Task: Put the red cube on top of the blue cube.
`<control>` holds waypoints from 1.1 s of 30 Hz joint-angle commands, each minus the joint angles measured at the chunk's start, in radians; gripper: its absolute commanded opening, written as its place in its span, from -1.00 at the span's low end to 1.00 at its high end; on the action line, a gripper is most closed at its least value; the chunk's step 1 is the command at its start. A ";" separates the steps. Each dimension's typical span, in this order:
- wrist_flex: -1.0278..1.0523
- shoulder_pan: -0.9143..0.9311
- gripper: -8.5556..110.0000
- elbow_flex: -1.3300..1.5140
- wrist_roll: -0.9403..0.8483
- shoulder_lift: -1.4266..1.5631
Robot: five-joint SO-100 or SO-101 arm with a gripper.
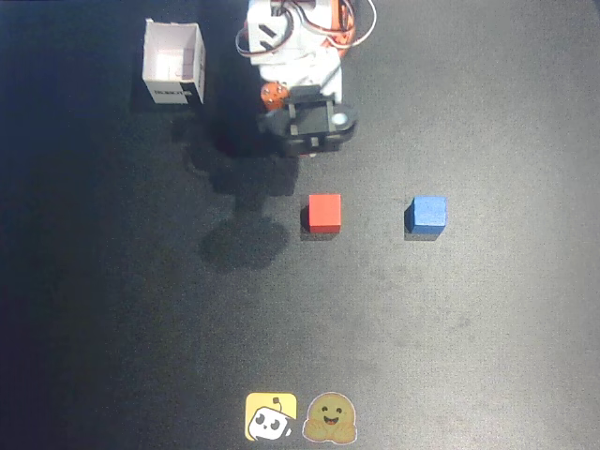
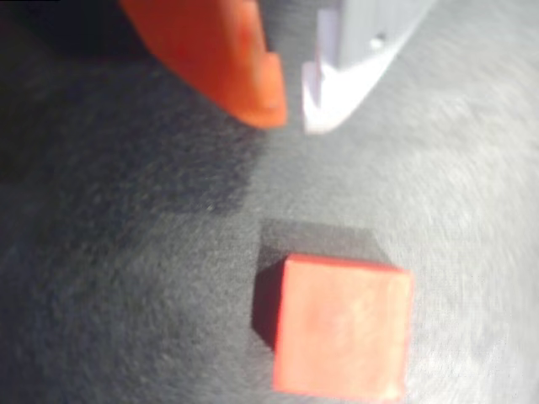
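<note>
- Sitting at the far left of the overhead view, a white open box [image 1: 173, 62] is taking no part in the job so far.
- Hanging above the dark counter [image 1: 112, 309] at the far middle, the arm is carrying its claw [image 2: 293, 114] with nothing in it; in the wrist view the orange finger and the pale finger are lying nearly together, with only a thin gap showing between the tips.
- Resting flat on the counter just nearer than the claw, the red cube [image 1: 324, 213] is looking matte and plain, with crisp edges and a dark shadow on its left side; in the wrist view the red cube [image 2: 341, 326] is lying apart from the fingertips, untouched.
- Standing well apart to its right in the overhead view, the blue cube [image 1: 428, 214] is matching it in size and is carrying nothing on top.
- Judging from this, nothing is done yet: grasping, lifting, carrying right and stacking are all remaining.
</note>
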 commanded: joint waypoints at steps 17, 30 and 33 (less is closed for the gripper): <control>-0.064 -0.084 -0.81 -0.153 0.069 -0.218; -0.124 -0.110 -0.70 -0.528 0.078 -0.778; -0.153 -0.124 -0.66 -0.538 0.094 -0.819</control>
